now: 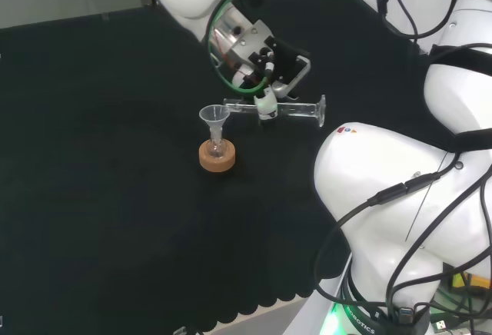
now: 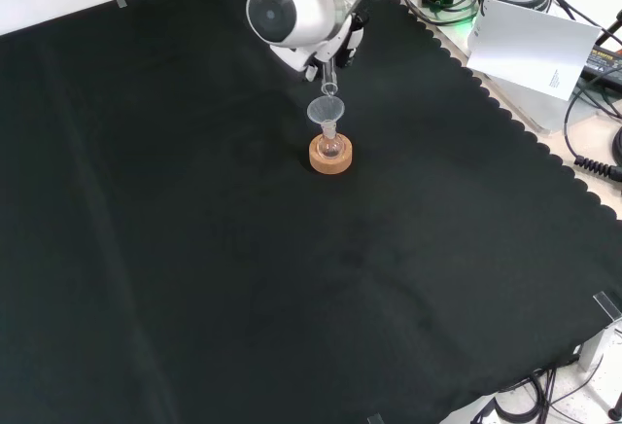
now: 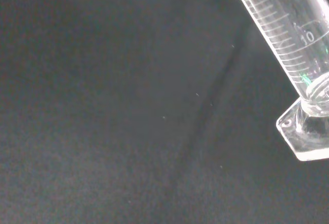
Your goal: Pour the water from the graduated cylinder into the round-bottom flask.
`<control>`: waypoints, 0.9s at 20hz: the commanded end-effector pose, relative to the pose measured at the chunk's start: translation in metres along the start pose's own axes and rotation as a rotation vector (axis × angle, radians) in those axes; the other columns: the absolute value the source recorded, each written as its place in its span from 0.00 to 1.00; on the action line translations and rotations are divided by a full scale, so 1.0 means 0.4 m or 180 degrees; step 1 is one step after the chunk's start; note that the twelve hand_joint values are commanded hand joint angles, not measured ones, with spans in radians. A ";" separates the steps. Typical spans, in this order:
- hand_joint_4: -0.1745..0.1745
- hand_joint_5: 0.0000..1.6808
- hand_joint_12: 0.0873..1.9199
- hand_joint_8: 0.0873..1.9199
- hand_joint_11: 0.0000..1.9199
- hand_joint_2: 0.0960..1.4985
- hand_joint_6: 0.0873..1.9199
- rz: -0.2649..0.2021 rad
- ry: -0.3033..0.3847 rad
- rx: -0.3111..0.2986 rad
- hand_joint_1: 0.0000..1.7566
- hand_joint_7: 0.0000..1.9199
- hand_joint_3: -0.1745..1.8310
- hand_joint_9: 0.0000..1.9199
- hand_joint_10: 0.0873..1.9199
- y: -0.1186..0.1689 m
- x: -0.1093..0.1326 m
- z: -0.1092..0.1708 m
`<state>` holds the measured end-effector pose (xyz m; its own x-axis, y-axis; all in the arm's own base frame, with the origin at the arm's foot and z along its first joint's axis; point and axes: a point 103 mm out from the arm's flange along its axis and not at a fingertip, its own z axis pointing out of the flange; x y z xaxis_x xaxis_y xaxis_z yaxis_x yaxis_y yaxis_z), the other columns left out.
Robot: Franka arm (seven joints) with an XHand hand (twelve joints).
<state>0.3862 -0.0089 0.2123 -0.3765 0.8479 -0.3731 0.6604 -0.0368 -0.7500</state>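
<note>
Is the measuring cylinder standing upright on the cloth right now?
No. In the head view the hand holds the cylinder lying nearly level in the air, its mouth over the funnel.

You are in a lab: a desk [image 2: 194, 249] under black cloth carries a glass flask [image 2: 330, 145] on a cork ring [image 2: 330, 157], with a funnel [image 2: 327, 111], a marked measuring cylinder [image 3: 288, 34] and loose cables [image 2: 593, 132].
</note>
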 end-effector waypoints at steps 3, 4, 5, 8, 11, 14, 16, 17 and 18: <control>0.15 0.51 0.32 0.18 0.73 0.78 0.60 -0.0038 -0.0130 0.0000 0.62 0.63 0.09 0.77 0.00 -0.005 0.031 -0.035; 0.15 0.51 0.32 0.18 0.73 0.78 0.60 -0.0041 -0.0120 -0.0008 0.62 0.63 0.09 0.77 0.00 -0.006 0.032 -0.038; 0.15 0.51 0.32 0.18 0.73 0.78 0.60 -0.0043 -0.0113 -0.0021 0.62 0.63 0.09 0.77 0.00 -0.007 0.031 -0.039; 0.15 0.51 0.32 0.18 0.73 0.78 0.60 -0.0044 -0.0120 -0.0040 0.62 0.63 0.09 0.77 0.00 -0.008 0.037 -0.048; 0.15 0.51 0.32 0.18 0.73 0.78 0.60 -0.0071 -0.0099 -0.0058 0.62 0.62 0.09 0.77 0.00 -0.011 -0.004 -0.022; 0.15 0.51 0.32 0.18 0.73 0.78 0.60 -0.0041 -0.0148 0.0004 0.62 0.62 0.09 0.77 0.00 -0.006 0.008 -0.032; 0.15 0.51 0.32 0.18 0.73 0.78 0.60 -0.0018 -0.0176 0.0048 0.62 0.62 0.09 0.77 0.00 -0.004 0.023 -0.045; 0.15 0.51 0.32 0.18 0.73 0.78 0.60 -0.0011 -0.0189 0.0068 0.62 0.62 0.09 0.77 0.00 -0.002 0.033 -0.052; 0.15 0.51 0.32 0.18 0.73 0.78 0.60 -0.0010 -0.0191 0.0071 0.62 0.62 0.09 0.77 0.00 -0.001 0.039 -0.057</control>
<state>0.3909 -0.0035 0.2190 -0.3913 0.8369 -0.3827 0.6594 -0.0351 -0.7510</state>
